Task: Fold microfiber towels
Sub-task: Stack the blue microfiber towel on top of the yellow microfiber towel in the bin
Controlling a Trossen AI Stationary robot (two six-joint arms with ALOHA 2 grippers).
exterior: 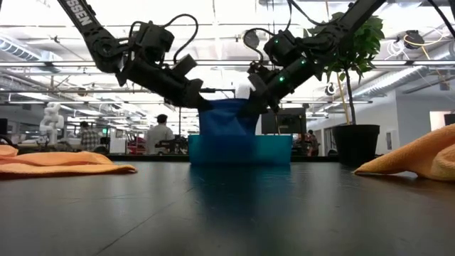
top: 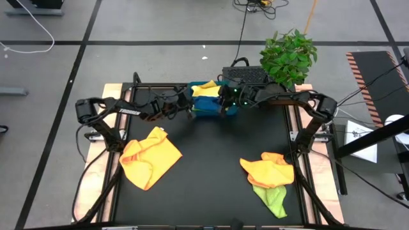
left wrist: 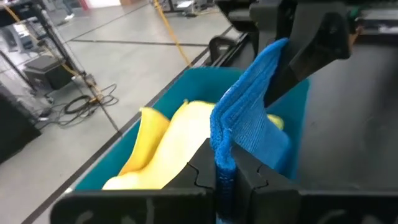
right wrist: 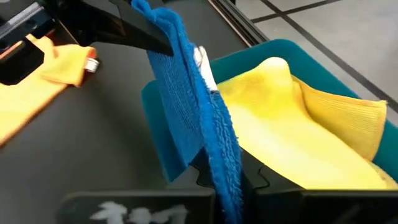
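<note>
Orange towel (exterior: 60, 165) nearest me, low left on the table. I see both the left gripper (left wrist: 225, 177) and the right gripper (right wrist: 225, 180) clamped on the blue towel (exterior: 227, 117), stretched between them over the blue tray (exterior: 277, 149), yellow towel (right wrist: 298, 124) inside.

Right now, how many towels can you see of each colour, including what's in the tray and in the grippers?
Blue towel, held over the tray: 1
Pale yellow towel, in the tray: 1
Orange-yellow towels, on the table: 2
Lime green towel, under the right-hand orange one: 1
Total: 5
</note>
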